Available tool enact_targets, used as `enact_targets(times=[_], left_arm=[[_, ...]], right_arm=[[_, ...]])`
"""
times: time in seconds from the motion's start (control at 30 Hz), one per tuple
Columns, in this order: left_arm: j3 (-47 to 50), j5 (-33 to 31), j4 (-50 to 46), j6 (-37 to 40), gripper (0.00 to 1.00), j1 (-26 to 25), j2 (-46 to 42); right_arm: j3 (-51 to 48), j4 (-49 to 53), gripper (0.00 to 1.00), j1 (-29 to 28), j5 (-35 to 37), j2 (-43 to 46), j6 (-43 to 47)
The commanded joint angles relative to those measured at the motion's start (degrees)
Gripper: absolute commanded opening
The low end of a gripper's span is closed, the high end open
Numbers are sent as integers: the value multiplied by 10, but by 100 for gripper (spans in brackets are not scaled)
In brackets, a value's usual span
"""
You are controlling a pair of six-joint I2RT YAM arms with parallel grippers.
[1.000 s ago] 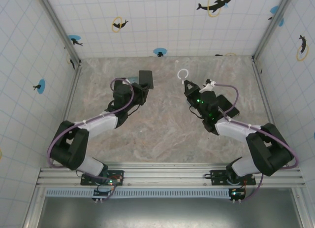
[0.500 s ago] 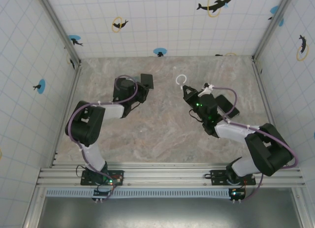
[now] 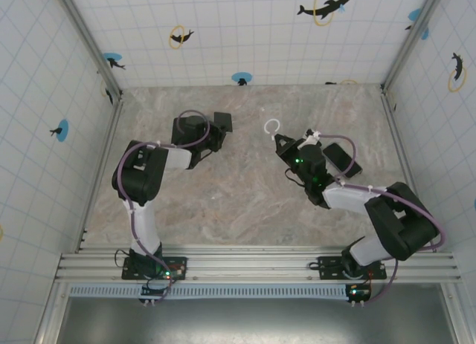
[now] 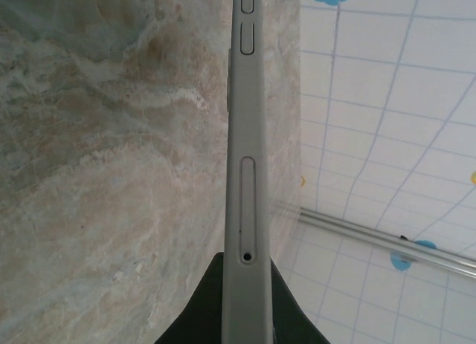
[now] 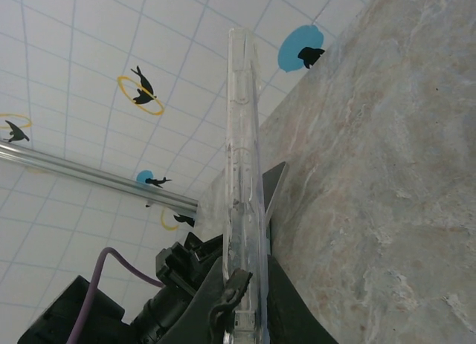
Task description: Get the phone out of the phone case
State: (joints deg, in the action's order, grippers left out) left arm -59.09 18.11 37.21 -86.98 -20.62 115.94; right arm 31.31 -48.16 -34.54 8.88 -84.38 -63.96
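My left gripper (image 3: 213, 133) (image 4: 247, 268) is shut on the phone (image 3: 222, 122), a dark slab seen edge-on as a grey side with buttons and a tray slot (image 4: 245, 136). It is held above the marbled table at the back left. My right gripper (image 3: 285, 143) (image 5: 245, 266) is shut on the clear phone case (image 5: 242, 128), which stands on edge and is empty. Its white ring (image 3: 273, 127) sticks out toward the back. The case and the phone are apart, with the phone's dark edge (image 5: 275, 186) showing behind the case in the right wrist view.
A black flat rectangle (image 3: 343, 158) sits beside the right forearm. The marbled table (image 3: 245, 203) is walled by tiled panels with metal corner posts (image 3: 89, 39). The left arm (image 5: 97, 299) with its purple cable shows past the case.
The left arm's elbow has folded up toward the back while the phone stayed almost in place. The right gripper with the case has drifted slightly left and nearer.
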Motion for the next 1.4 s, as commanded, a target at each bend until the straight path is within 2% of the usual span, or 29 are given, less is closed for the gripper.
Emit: enact_targets(times=[0.0,0.53,0.77,1.07,1.37], left_arm=[[-35,30,6,5,9,9,22],[-74,57,-29,0,14,14,66],[-67,59,-46,-4,22,16,61],[-77,51,-131,39,39,16,42],[-80,36,-193,79,47,16,20]], right_arm=[[-6,-28,0,-7,2,-15,-14],[17,-16,0,-24,-5,-50,-23],[26,-12,0,-25,-10,-59,-22],[31,-7,0,-28,-14,-67,-21],[40,-9,0,-29,-21,-76,-16]])
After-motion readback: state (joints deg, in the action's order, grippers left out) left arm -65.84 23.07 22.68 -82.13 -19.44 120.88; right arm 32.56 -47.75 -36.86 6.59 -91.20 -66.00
